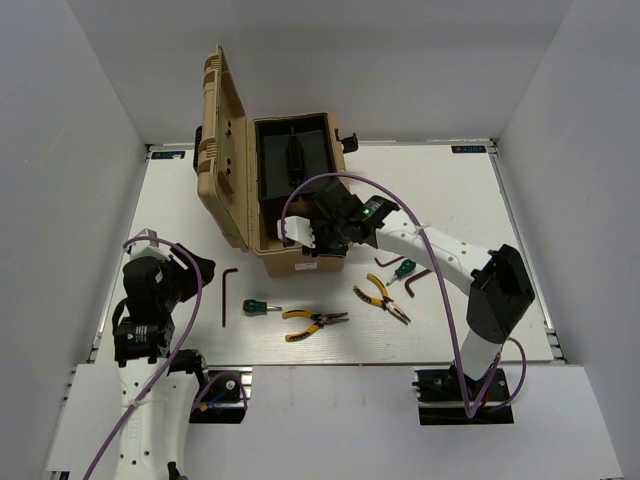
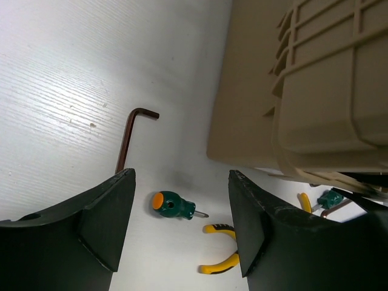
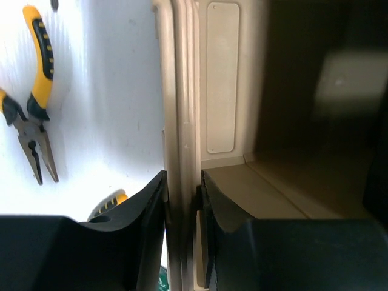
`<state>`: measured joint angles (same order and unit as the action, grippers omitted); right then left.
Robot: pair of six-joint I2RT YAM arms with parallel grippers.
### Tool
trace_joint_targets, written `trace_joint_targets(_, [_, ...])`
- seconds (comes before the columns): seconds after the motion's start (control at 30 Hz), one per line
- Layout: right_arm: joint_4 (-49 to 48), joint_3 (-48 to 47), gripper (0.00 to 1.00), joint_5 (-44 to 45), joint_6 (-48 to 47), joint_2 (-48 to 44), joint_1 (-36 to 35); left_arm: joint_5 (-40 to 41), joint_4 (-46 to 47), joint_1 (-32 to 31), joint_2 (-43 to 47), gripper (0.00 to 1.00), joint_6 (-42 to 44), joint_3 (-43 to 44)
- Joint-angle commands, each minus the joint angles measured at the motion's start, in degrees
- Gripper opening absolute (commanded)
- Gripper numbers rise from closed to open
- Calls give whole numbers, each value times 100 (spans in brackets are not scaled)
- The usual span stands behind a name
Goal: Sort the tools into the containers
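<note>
The tan toolbox (image 1: 275,235) stands open, lid (image 1: 222,130) up on the left, black tray (image 1: 293,158) inside. My right gripper (image 1: 322,236) is shut on the toolbox's front wall (image 3: 182,109), one finger outside and one inside; it shows in the right wrist view (image 3: 183,179). My left gripper (image 1: 192,272) is open and empty above the table (image 2: 182,176). On the table lie a hex key (image 1: 226,295), a green screwdriver (image 1: 262,308), pliers (image 1: 315,322), second pliers (image 1: 383,298), a second screwdriver (image 1: 402,268) and two hex keys (image 1: 418,281).
The left wrist view shows the hex key (image 2: 130,136), the screwdriver (image 2: 173,205), pliers handles (image 2: 221,248) and the toolbox side (image 2: 303,91). The right wrist view shows pliers (image 3: 33,103) left of the wall. White walls enclose the table (image 1: 470,200).
</note>
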<state>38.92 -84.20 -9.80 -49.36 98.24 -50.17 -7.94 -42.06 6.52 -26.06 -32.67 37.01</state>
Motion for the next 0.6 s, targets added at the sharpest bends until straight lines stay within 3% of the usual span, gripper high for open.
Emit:
trace_joint_targets(0.0, [-490, -193, 6, 40, 312, 301, -107, -198, -56, -20, 49, 73, -56, -28])
trace_joint_targets(0.27, [-718, -307, 5, 118, 990, 381, -247, 143, -521, -20, 49, 73, -108, 428])
trace_joint_targets(0.33, [-754, -298, 18, 163, 1095, 363, -265, 275, -575, -20, -3, 73, -108, 508])
trace_joint_targets(0.4, [-736, -290, 51, 163, 1174, 328, -256, 328, -636, -20, -4, 73, -108, 561])
trace_joint_targets(0.5, [-526, -386, 73, -91, 1271, 100, -239, 329, -689, -20, -4, 73, -108, 561])
trace_joint_targets(0.57, [-394, -421, 76, -293, 1324, -127, -239, 329, -689, -20, -4, 73, -108, 561])
